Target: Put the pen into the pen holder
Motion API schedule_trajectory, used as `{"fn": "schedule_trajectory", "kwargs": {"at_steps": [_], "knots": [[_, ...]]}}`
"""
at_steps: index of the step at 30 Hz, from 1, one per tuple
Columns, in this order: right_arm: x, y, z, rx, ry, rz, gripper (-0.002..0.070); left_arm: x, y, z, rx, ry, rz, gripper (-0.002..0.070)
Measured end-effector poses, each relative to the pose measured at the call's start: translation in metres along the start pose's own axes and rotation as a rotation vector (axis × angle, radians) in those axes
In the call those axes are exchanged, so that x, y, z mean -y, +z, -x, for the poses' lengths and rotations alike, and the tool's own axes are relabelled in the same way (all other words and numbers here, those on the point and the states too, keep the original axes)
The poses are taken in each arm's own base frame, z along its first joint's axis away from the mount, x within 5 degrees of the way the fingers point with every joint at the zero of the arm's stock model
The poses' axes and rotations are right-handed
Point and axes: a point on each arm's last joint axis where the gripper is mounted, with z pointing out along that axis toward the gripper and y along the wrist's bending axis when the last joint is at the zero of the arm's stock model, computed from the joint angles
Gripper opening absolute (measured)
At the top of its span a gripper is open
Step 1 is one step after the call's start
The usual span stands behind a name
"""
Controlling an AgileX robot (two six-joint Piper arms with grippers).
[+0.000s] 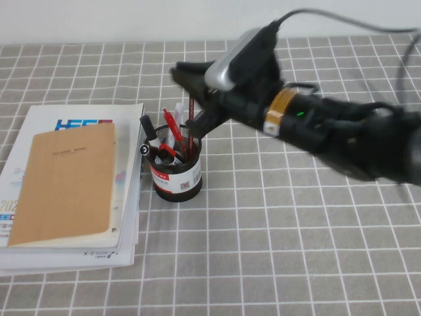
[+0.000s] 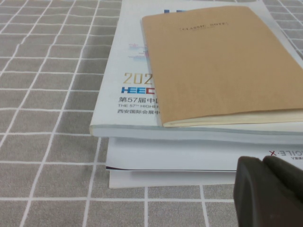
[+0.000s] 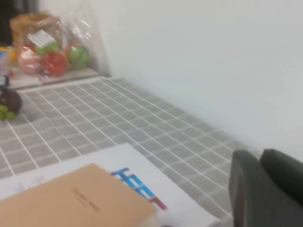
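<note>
Left gripper [image 2: 267,189], nearest, jaws together, parked beside the book stack [image 1: 72,191]. Pen holder [image 1: 176,172] on the checked surface [image 1: 276,250]; pen [image 1: 160,140] stands inside, tilted. Right gripper [image 1: 197,82] just above-behind it, jaws nearly shut.

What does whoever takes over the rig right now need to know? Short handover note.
Right gripper: above and just behind the pen holder, holding nothing that shows.
Left gripper: out of the high view, low by the book stack; nothing in it.
Pen holder stands upright right of the books, on the checked cloth.
The pen appears to be in the holder already, with a red pen and a thin dark-red pencil.
Done: pen looks placed.
Left: confirm it, pull the right arm clear.
</note>
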Motion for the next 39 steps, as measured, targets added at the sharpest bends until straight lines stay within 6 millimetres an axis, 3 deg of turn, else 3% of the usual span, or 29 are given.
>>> {"fn": "schedule_trajectory", "kwargs": {"at_steps": [9,19,25,33,39], "knots": [[-0.025,-0.094,0.060,-0.017,-0.054,-0.079,-0.0012,0.000,0.000,0.000,0.000,0.000,0.000,-0.0005],[-0.057,-0.193,0.084,0.047,-0.102,-0.134,-0.0012,0.000,0.000,0.000,0.000,0.000,0.000,-0.0005],[-0.067,-0.224,0.082,0.070,-0.115,-0.154,-0.0012,0.000,0.000,0.000,0.000,0.000,0.000,-0.0005],[-0.072,-0.247,0.074,0.044,-0.136,-0.196,-0.0012,0.000,0.000,0.000,0.000,0.000,0.000,-0.0005],[-0.073,-0.282,0.082,0.037,-0.228,-0.310,-0.0013,0.000,0.000,0.000,0.000,0.000,0.000,-0.0005]]}}
